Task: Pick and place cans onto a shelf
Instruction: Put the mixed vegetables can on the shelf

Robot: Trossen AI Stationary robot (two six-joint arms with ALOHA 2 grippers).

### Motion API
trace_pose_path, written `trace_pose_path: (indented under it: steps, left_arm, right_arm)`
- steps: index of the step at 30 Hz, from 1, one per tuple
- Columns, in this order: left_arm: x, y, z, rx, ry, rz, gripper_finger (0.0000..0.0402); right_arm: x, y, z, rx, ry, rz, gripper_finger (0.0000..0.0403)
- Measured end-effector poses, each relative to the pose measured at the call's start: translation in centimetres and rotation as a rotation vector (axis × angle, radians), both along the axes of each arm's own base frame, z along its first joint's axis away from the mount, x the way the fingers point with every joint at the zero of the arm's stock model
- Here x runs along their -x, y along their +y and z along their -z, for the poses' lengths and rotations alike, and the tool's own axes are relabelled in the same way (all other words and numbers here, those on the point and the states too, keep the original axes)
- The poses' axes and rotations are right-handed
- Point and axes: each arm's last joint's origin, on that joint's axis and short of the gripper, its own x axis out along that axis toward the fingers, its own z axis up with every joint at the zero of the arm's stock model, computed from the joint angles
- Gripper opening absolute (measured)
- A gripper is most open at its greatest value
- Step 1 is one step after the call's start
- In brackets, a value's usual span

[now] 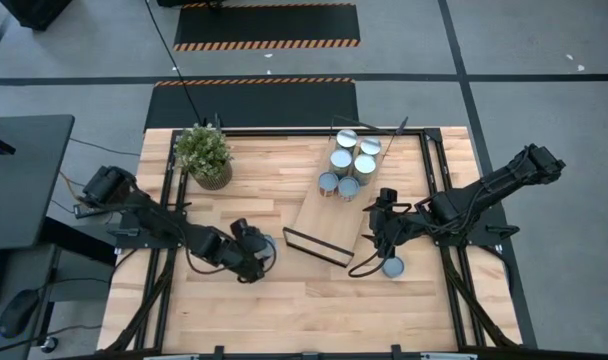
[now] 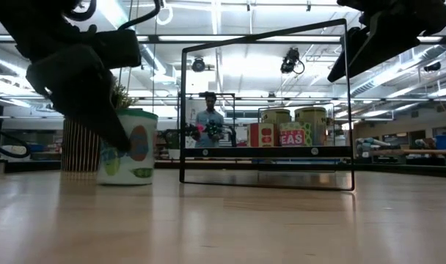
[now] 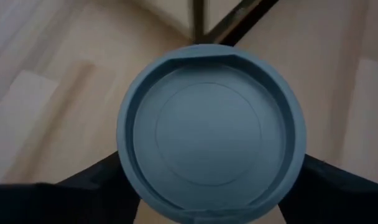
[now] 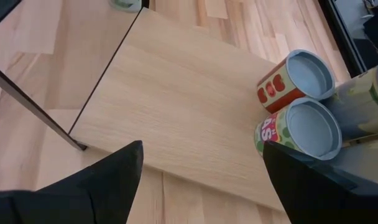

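Several cans (image 1: 349, 165) stand on the far end of the light-wood shelf (image 1: 324, 225), which lies slantwise in the middle of the table. One white can with green print (image 2: 131, 158) stands on the table left of the shelf's near end. My left gripper (image 1: 259, 250) is closing on this can, whose blue-grey top (image 3: 211, 130) fills the left wrist view. My right gripper (image 1: 382, 212) is open and empty above the shelf's right edge, with the board (image 4: 176, 99) and two can tops (image 4: 310, 102) in front of it. Another can (image 1: 393, 267) stands on the table right of the shelf. My left gripper is about to hold the can by its two opposite sides (image 3: 124, 168), one finger on each, just under the rim. The fingers (image 2: 105, 117) come slanting down from the table's left. The can stands upright with its bottom on the table.
A potted green plant (image 1: 206, 155) stands at the table's far left. The shelf's black end frame (image 2: 267, 110) stands upright near the middle. Bare tabletop (image 1: 304, 300) lies along the near edge. A person (image 2: 208, 121) shows in the room beyond the table.
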Motion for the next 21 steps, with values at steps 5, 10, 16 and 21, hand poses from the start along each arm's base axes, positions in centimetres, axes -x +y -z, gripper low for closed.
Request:
trace_pose_path:
  steps: [5, 10, 16, 21]
  left_arm:
    - [1.5, 2.4, -2.7, -0.036, 0.019, -0.064, 0.0281]
    - [2.3, 6.2, -6.0, -0.08, -0.049, -0.118, 0.0281]
    - [1.2, 12.2, -8.7, 0.015, -0.097, -0.144, 0.0281]
    - [-1.0, 15.9, -10.1, 0.078, -0.128, -0.125, 0.0281]
  right_arm:
    - [0.0, 0.0, 0.0, 0.002, 0.001, -0.002, 0.0338]
    - [0.0, 0.0, 0.0, 0.007, 0.001, -0.006, 0.0338]
    - [-0.1, -0.2, -0.1, 0.009, -0.005, 0.002, 0.0338]
    - [-0.2, -0.4, -0.1, 0.013, -0.007, 0.007, 0.0338]
